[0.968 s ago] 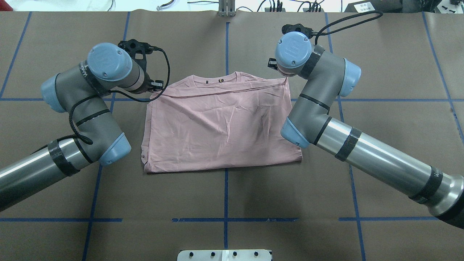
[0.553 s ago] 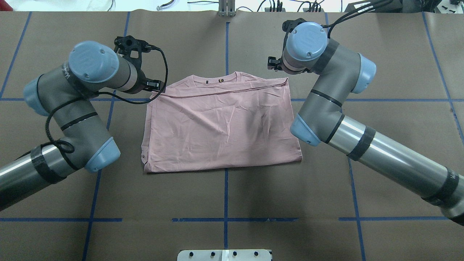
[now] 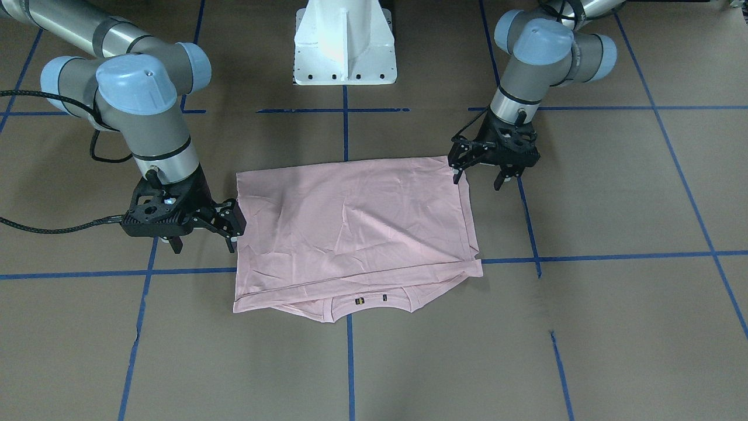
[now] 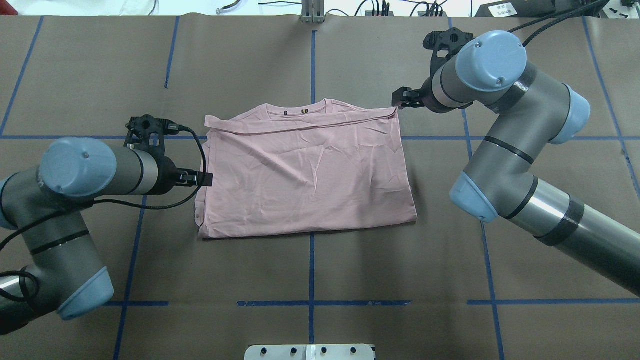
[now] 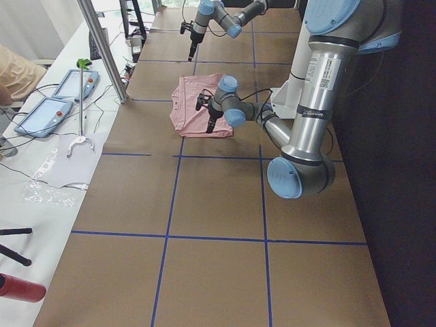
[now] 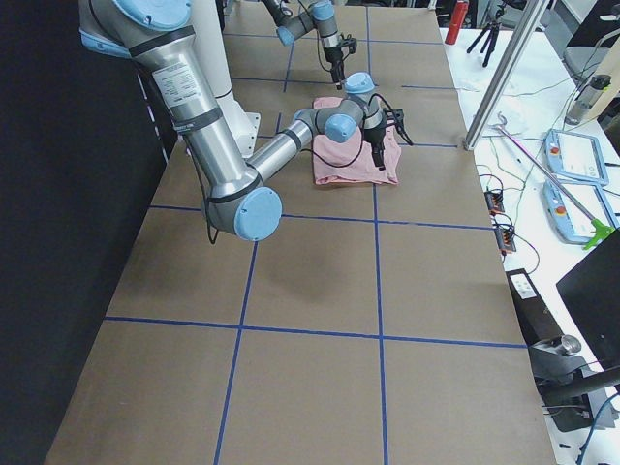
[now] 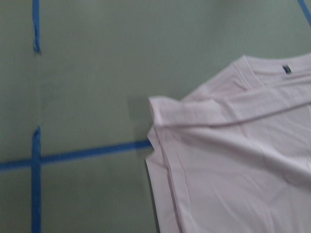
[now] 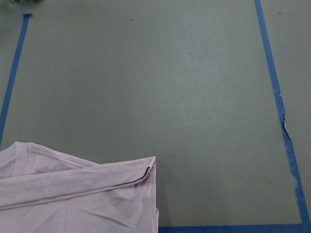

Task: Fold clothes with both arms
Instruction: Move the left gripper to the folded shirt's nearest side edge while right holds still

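Observation:
The clothes are one pale pink T-shirt [image 4: 305, 170], lying folded flat in a rough rectangle with its plain side up and its collar [image 3: 369, 301] on the side away from the robot. My left gripper [image 4: 202, 178] hovers by the shirt's left edge. It is open [image 3: 479, 178] and holds nothing. My right gripper [image 4: 402, 97] is beside the far right corner of the shirt, also open [image 3: 204, 240] and holding nothing. The left wrist view shows the shirt's [image 7: 233, 160] far left corner, and the right wrist view its [image 8: 73, 194] far right corner, both flat on the table.
Brown paper with blue tape lines [image 4: 311, 265] covers the table. The white pedestal [image 3: 345, 47] stands at the robot's side. A metal post [image 4: 312, 11] and cables lie along the far edge. Tablets [image 5: 41, 112] sit on a side bench.
The left arm swung back from the shirt's far left corner to its left edge. The right arm pulled outward from the far right corner. The shirt stayed in place.

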Robot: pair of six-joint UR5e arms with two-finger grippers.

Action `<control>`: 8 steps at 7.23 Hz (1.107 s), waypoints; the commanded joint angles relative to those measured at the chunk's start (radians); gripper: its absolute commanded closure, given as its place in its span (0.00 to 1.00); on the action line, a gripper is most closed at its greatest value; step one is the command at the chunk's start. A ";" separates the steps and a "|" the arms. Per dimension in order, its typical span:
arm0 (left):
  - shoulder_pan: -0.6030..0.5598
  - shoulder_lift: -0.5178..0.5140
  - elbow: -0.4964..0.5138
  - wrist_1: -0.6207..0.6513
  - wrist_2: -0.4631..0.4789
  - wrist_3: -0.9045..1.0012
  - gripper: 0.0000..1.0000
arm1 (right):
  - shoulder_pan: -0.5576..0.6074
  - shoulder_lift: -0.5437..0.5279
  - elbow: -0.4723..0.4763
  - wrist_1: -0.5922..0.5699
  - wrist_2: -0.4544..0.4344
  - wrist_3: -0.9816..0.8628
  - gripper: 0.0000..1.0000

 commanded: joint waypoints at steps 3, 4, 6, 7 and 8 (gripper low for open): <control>0.120 0.028 -0.001 -0.035 0.073 -0.170 0.48 | 0.000 -0.006 0.008 0.001 -0.001 0.004 0.00; 0.120 0.029 0.002 -0.033 0.073 -0.168 0.48 | 0.000 -0.006 0.008 0.001 -0.003 0.004 0.00; 0.128 0.030 0.006 -0.032 0.073 -0.168 0.48 | -0.002 -0.008 0.006 0.001 -0.004 0.007 0.00; 0.145 0.033 0.008 -0.032 0.073 -0.170 0.50 | -0.002 -0.008 0.005 0.001 -0.004 0.007 0.00; 0.151 0.031 0.006 -0.032 0.073 -0.170 0.77 | -0.002 -0.008 0.006 0.001 -0.004 0.007 0.00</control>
